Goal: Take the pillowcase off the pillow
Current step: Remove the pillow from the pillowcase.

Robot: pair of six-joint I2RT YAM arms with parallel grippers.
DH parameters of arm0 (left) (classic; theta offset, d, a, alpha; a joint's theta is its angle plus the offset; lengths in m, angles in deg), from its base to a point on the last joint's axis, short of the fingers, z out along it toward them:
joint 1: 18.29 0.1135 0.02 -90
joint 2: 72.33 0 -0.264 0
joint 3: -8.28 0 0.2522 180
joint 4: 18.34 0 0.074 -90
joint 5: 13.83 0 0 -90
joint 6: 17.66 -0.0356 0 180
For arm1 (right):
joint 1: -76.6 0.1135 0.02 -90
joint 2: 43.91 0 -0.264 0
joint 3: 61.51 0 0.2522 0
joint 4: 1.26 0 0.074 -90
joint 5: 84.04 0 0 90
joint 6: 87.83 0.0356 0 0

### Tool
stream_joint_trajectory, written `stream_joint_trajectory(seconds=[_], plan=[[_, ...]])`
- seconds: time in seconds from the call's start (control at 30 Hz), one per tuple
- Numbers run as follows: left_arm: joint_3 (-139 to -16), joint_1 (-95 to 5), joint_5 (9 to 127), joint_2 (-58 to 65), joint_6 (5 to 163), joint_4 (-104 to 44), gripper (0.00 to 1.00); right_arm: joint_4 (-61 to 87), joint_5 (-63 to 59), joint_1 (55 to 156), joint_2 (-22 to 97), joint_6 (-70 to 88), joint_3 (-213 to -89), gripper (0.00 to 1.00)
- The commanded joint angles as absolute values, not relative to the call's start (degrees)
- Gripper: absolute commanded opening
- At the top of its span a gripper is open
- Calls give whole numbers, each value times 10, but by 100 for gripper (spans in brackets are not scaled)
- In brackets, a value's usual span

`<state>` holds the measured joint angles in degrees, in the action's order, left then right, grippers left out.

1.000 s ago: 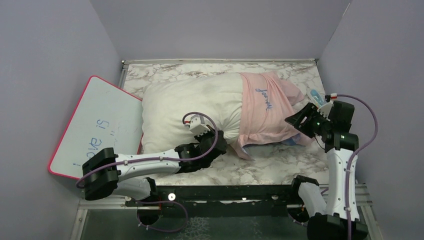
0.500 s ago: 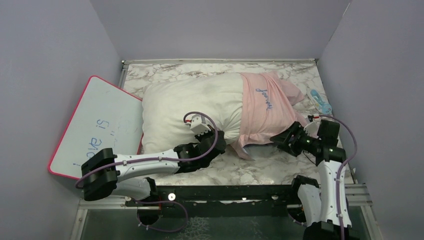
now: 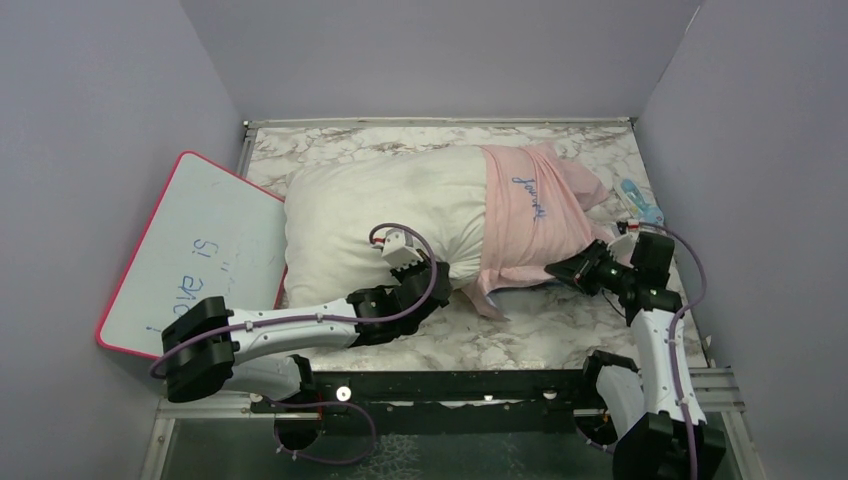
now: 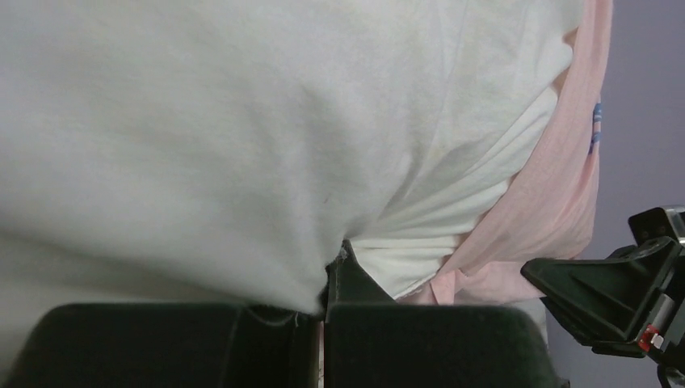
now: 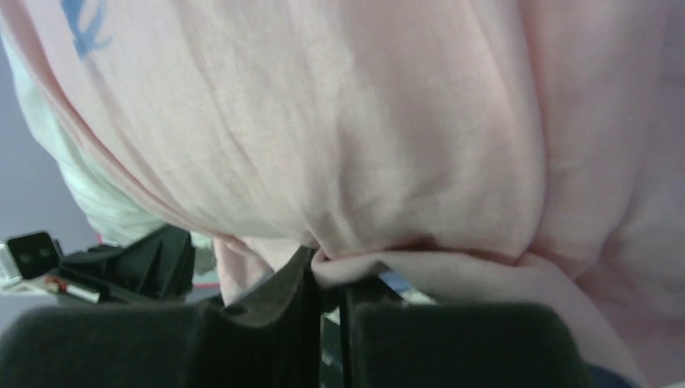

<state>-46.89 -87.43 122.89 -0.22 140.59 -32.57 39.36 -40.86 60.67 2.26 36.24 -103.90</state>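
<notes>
The large plump plain white pillow point(image 3: 370, 200) is lying lengthwise across the marble-patterned worktop point(image 3: 540, 335). The thin pale pink fabric pillowcase point(image 3: 525, 215) is covering only its right-hand end, bunching and wrinkling there with blue script lettering showing on top, and most of the white cushion is lying bare to the left. The left hand point(image 3: 440, 275) is reaching in low at the pillow's near edge, just left of the pink hem. Its wrist camera is showing two dark fingers pressing together on a gathered pinch of white cloth, creases fanning out from the grip, so it is clamping the pillow itself. Over on the other side, the right hand point(image 3: 557, 270) is sitting at the near right corner of the pillowcase. Its own camera is showing the fingers drawn narrow around a fold of pink fabric that is puckering right at the tips, so it is gripping the pillowcase. The two hands are sitting well apart along the near edge, with a loose pink flap trailing onto the worktop between them. A white whiteboard with a pink rim point(image 3: 190, 250) and blue writing is lying askew at the left, just beside the pillow's left end, and a small pale blue object point(image 3: 640, 205) is lying near the worktop's right edge, just beyond the pillowcase
</notes>
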Motion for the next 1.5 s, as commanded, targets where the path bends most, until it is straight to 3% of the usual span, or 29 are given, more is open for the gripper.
stream_joint_trajectory(seconds=[0.0, 0.2, 0.3, 0.4, 0.5, 0.57, 0.67, 0.83, 1.13, 1.47], plan=[[-501, -873, 1261, -2, 1376, -367, 0, 407, -278, 607, -8, 340, -1096, 5], [-505, -872, 1353, -30, 1403, -499, 0, 474, 114, 608, -3, 336, -1197, 1], [-493, -872, 1357, -49, 1406, -512, 0, 477, 169, 608, 27, 333, -1239, 1], [-485, -872, 1348, -56, 1412, -509, 0, 487, 76, 608, 51, 340, -1260, 1], [-490, -872, 1327, -51, 1398, -492, 0, 460, -168, 608, 54, 325, -1241, 9], [-487, -872, 1310, -48, 1385, -465, 0, 432, -312, 607, 40, 342, -1206, 27], [-480, -872, 1281, -44, 1369, -415, 0, 428, -380, 607, -11, 373, -1161, 63], [-485, -873, 1259, -28, 1341, -360, 0, 488, -396, 608, -74, 356, -1147, 87], [-496, -873, 1241, -9, 1324, -330, 0, 510, -459, 608, -103, 359, -1085, 89], [-497, -873, 1235, -13, 1329, -326, 0, 470, -475, 625, -63, 359, -1064, 84]])
